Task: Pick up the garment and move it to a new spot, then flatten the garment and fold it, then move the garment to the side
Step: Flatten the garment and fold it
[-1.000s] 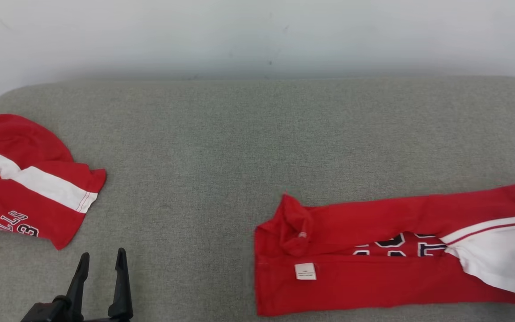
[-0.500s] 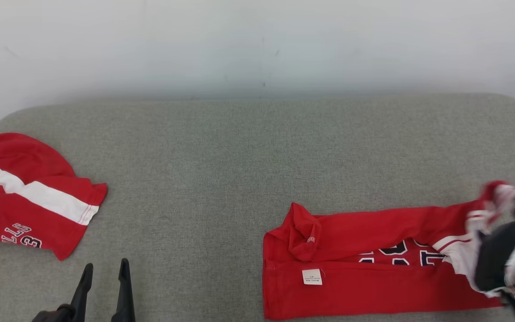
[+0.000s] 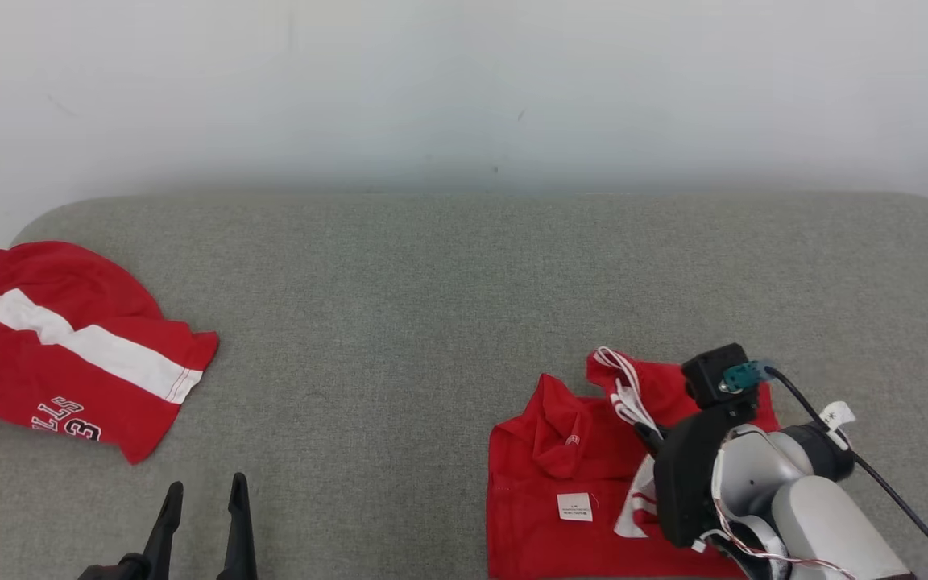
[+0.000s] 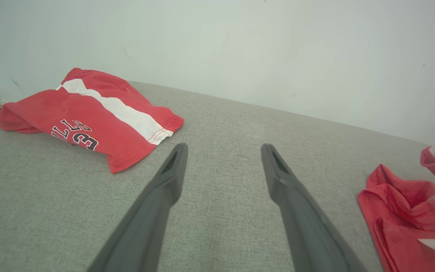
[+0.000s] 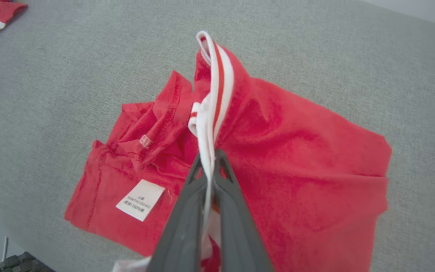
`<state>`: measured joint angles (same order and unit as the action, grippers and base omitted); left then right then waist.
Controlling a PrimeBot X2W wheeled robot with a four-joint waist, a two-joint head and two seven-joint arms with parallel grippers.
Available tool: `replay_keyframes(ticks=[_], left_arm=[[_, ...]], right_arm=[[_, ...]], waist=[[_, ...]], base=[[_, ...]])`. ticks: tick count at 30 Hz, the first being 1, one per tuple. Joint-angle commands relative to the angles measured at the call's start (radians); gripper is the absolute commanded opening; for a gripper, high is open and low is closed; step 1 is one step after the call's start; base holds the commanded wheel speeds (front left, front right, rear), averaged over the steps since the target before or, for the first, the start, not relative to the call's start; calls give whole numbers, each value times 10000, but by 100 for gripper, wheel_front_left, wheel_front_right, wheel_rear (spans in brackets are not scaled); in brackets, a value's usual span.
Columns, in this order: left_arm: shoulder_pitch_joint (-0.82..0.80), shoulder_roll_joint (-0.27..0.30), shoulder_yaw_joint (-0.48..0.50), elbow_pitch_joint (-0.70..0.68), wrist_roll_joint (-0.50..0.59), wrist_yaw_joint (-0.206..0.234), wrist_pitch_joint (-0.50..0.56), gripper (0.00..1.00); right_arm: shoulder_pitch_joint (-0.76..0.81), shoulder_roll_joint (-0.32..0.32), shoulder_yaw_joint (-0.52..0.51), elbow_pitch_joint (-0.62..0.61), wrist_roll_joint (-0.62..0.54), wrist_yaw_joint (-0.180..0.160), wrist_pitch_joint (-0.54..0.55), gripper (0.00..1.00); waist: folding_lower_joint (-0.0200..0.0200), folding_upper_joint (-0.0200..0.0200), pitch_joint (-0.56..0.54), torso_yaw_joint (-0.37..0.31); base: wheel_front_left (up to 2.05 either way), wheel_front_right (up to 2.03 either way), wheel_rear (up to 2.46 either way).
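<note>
While right end effector [image 5: 210, 158] pinches white hem of the garment [image 5: 296, 158] | left end effector [image 4: 224, 147] spread wide, empty

On the folded red-and-white garment [image 3: 69, 362] at the left of the head view there is dark, white-edged lettering [image 3: 69, 412], tilted from there. The letters "LLS" and a figure 3 beside them can be read, and the rest runs under the fold. The white label [image 5: 140, 199] on the red garment [image 5: 308, 158], at the lower left of the right wrist view, carries three lines of small print, of which only "100%" can be made out.
</note>
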<state>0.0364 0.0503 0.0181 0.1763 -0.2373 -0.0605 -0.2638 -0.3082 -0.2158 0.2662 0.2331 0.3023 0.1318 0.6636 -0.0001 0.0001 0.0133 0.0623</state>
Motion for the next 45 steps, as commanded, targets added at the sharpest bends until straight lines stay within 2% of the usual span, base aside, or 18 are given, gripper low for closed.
replay_keyframes(ticks=[1,9,16,22,23,24,32,38,43,45], left_arm=[[121,6,-14,-44,-49,53,-4,100],[80,4,-116,41,-163,90,-6,100],[-36,6,-289,97,-184,127,-6,100],[-73,6,-352,91,-142,137,-6,100],[-73,6,-367,97,-139,133,-6,100],[-65,7,-398,127,-136,123,-6,100],[41,7,-357,197,-163,144,-6,100],[197,5,-194,180,-126,147,-6,100],[197,5,-51,159,-126,189,-6,100],[177,7,23,156,-114,212,-4,100]], right_arm=[[-267,204,231,172,97,-25,-148,0],[-998,1048,1307,1219,646,-25,-490,0],[-1332,1424,1939,2220,1038,-25,-890,0],[-1592,1623,2073,3142,1352,-25,-1522,0],[-1651,1630,2045,3309,1375,-25,-1650,23],[-1753,1649,2006,3597,1434,-25,-1950,100],[-2051,1650,2114,3966,2218,-25,-3179,100],[-2299,1652,1501,4115,2705,-25,-4870,100],[-2031,1626,720,4217,1685,-25,-6248,100],[-1784,1421,404,4110,1163,-25,-6718,100]], waist=[[1,-1,21,78],[1,-1,49,282],[1,-1,-5,376],[1,-1,6,352],[1,-1,8,353],[1,-1,7,358],[1,-1,-85,323],[1,-1,-299,117],[1,-1,-477,-112],[1,-1,-543,-233]], base=[[0,0,0],[0,0,0],[0,0,0],[0,0,0],[0,0,0],[0,0,0],[0,0,0],[0,0,0],[0,0,0],[0,0,0]])
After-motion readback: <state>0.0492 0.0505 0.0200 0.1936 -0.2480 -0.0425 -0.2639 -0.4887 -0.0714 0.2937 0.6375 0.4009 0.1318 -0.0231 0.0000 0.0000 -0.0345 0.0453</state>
